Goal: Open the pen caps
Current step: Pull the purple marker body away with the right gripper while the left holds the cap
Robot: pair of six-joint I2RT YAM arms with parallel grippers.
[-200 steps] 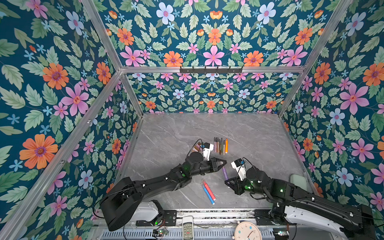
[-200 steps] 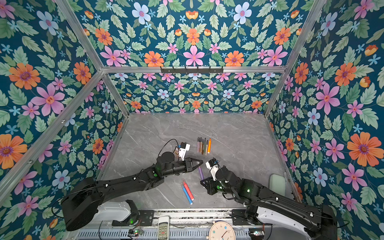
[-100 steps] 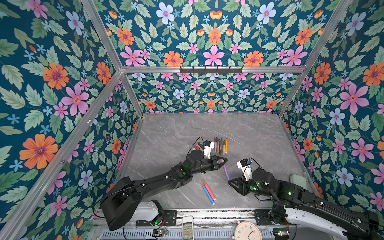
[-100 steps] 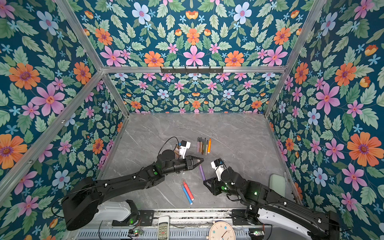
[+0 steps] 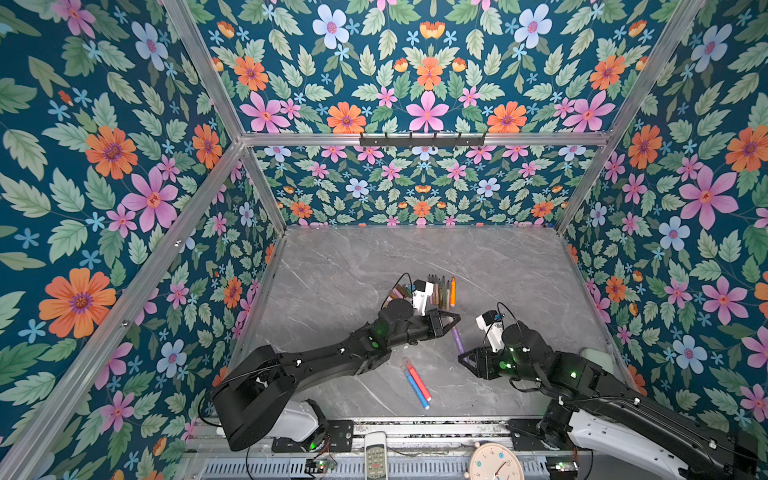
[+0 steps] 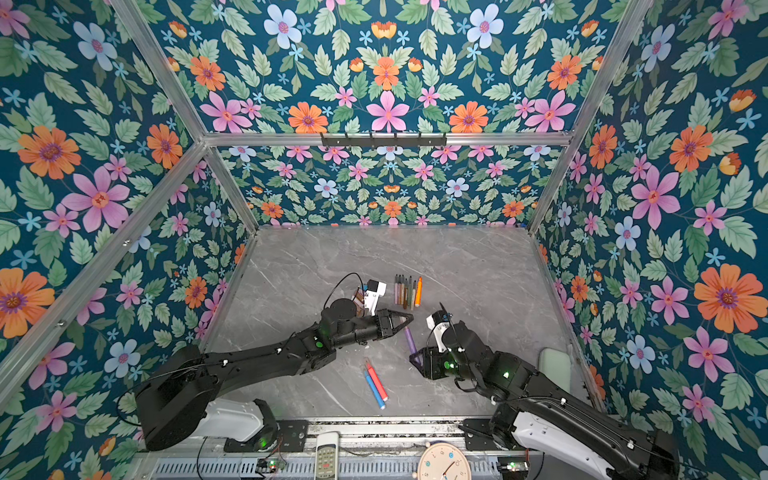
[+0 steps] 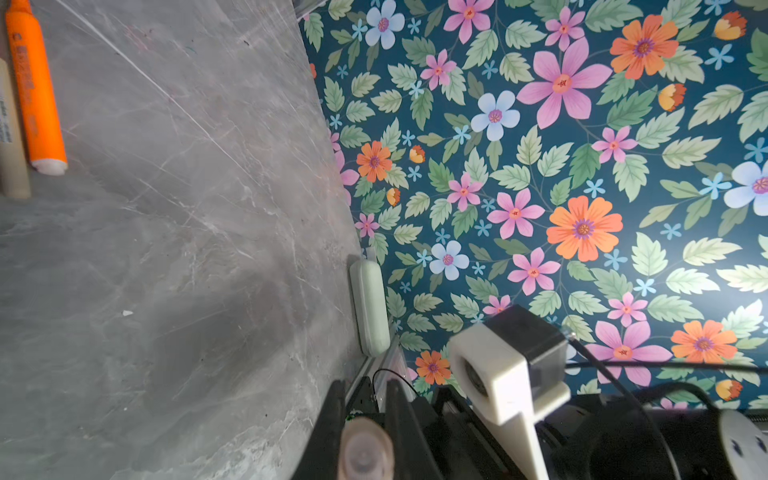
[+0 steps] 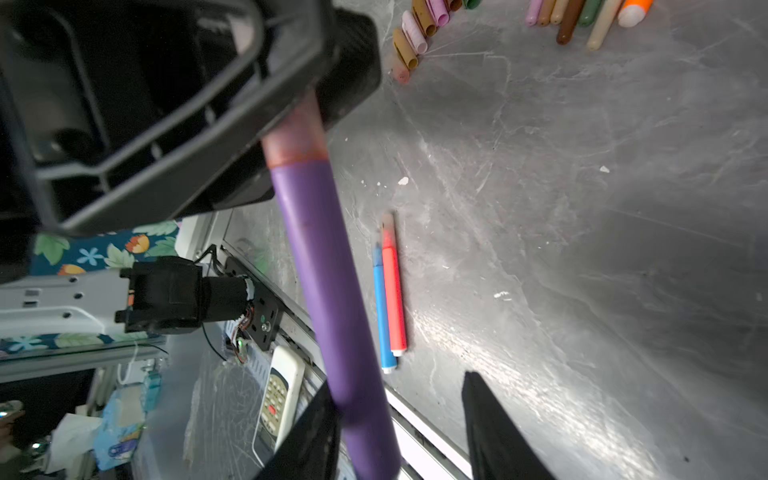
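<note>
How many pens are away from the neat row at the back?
3. The left tool holds the purple pen by its cap end; the red pen and blue pen lie side by side nearer the front. None seems hidden.

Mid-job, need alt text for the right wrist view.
A purple pen spans the frame, its translucent cap clamped in the left end effector, its other end beside one finger of the open right end effector. A blue pen and red pen lie together on the grey table behind.
</note>
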